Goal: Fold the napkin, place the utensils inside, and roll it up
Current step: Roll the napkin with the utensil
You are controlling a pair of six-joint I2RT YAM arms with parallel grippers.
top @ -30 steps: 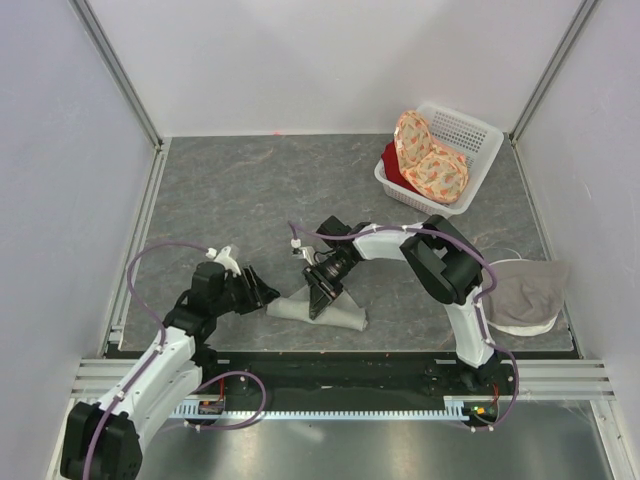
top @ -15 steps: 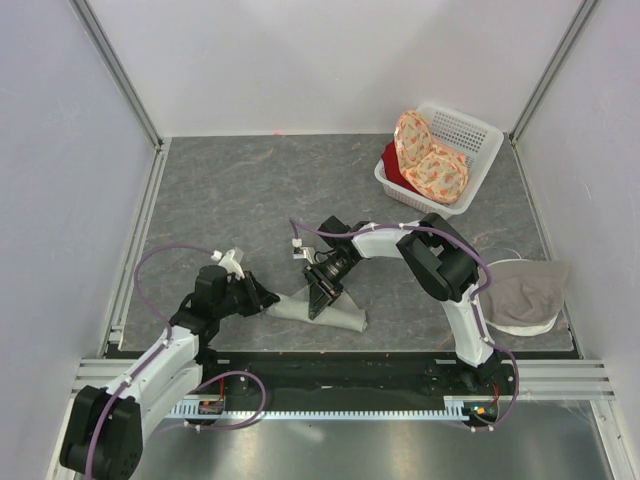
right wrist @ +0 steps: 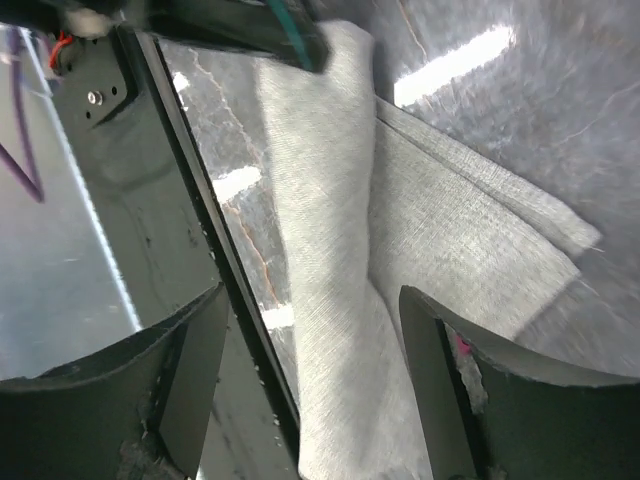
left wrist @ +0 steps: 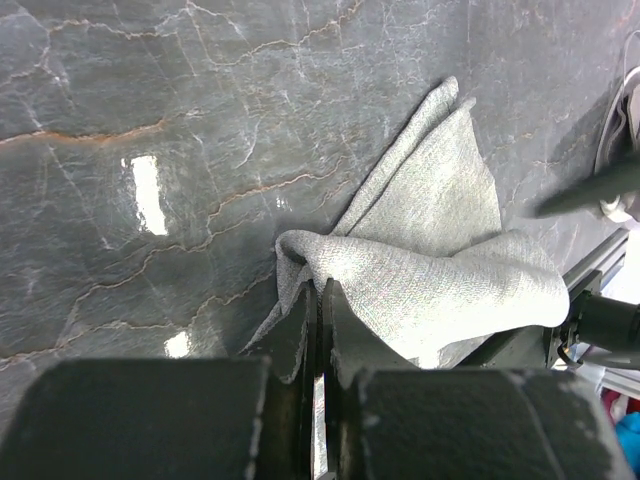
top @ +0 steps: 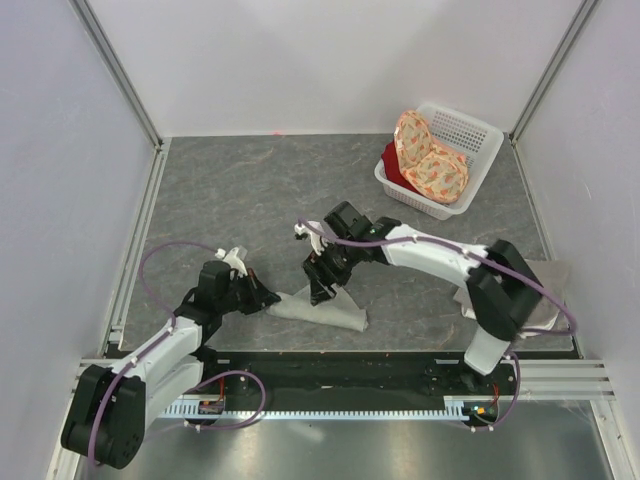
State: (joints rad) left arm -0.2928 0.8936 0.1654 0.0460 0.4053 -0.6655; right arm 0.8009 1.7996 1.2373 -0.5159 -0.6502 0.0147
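The sage-grey napkin (top: 335,312) lies bunched and folded near the table's front edge. In the left wrist view the napkin (left wrist: 440,250) rises in a fold right at my fingertips. My left gripper (top: 267,297) is at its left end, and the left gripper (left wrist: 320,293) is shut with the cloth edge pinched between the tips. My right gripper (top: 320,284) hovers over the napkin's middle. The right gripper (right wrist: 310,297) stands open, with the napkin (right wrist: 420,230) below between the fingers and untouched. The utensils are out of view.
A white basket (top: 470,132) at the back right holds orange floral cloths (top: 430,160) and a red cloth (top: 393,165). A paler beige cloth (top: 545,280) lies at the right, partly under my right arm. The black front rail (top: 340,365) runs just below the napkin.
My left gripper moved in and shut on the napkin's left end. My right gripper opened off the cloth, and the right arm's elbow swung out to the right.
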